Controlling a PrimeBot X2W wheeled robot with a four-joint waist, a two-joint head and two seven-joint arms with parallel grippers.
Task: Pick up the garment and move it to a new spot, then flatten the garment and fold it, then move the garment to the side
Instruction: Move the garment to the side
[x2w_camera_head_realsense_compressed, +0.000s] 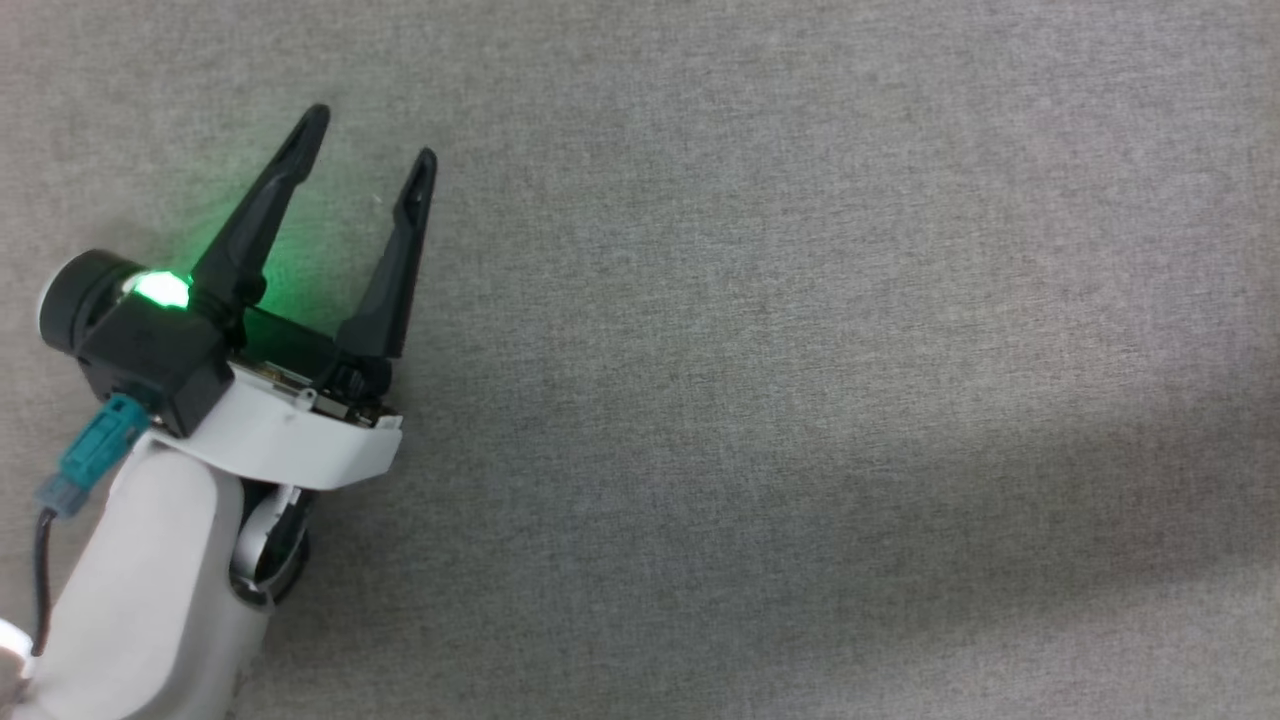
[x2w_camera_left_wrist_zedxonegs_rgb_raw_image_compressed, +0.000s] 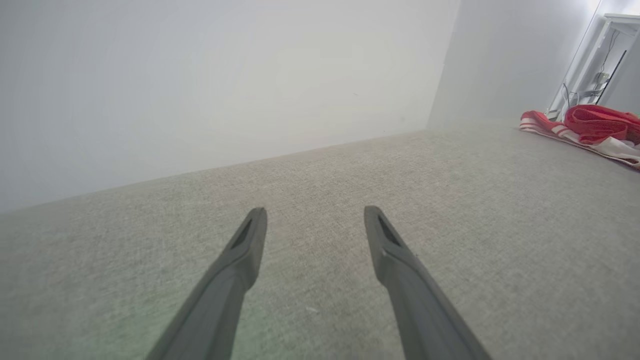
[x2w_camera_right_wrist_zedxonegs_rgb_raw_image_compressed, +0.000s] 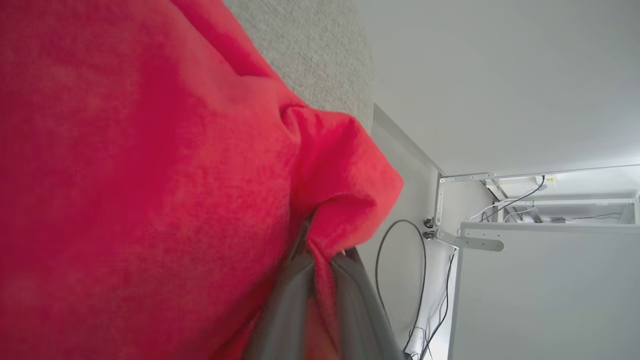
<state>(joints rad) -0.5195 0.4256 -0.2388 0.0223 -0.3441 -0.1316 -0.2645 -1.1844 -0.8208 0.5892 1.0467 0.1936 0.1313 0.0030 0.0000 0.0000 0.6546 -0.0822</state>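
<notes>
Surface: grey cloth (x2w_camera_head_realsense_compressed: 800, 300) is lying flat and bare.
Wall: a white wall (x2w_camera_left_wrist_zedxonegs_rgb_raw_image_compressed: 200, 90) is rising from the cloth's far edge.
Shadow: a soft shadow (x2w_camera_head_realsense_compressed: 1100, 480) is falling across the right side.
Furniture: a white cabinet (x2w_camera_right_wrist_zedxonegs_rgb_raw_image_compressed: 545, 290) is standing by the wall, with cables (x2w_camera_right_wrist_zedxonegs_rgb_raw_image_compressed: 400, 221) hanging beside it.

Grey woven-fabric desk (x2w_camera_head_realsense_compressed: 800, 300) is running flat up to a white wall (x2w_camera_left_wrist_zedxonegs_rgb_raw_image_compressed: 200, 75) in the left wrist view. The garment (x2w_camera_left_wrist_zedxonegs_rgb_raw_image_compressed: 590, 125) is lying bunched on its far right part, red cloth with red-white striped trim.

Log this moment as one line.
left gripper: open, empty, over grey surface | right gripper: shut on garment | fold: not yet done
</notes>
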